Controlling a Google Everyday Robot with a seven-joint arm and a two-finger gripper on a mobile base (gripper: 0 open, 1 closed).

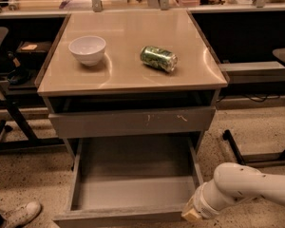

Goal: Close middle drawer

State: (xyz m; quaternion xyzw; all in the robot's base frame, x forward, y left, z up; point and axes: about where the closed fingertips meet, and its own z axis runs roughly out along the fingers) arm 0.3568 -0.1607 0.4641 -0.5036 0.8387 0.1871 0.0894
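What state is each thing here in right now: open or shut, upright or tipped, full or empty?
middle drawer: pulled far out, nothing inside.
scratched drawer front: much further in; fully shut or not, cannot tell.
bowl: upright on the tabletop, looks empty.
can: lying on its side, right of the bowl.
gripper: low at the middle drawer's front right corner; contact cannot be told.
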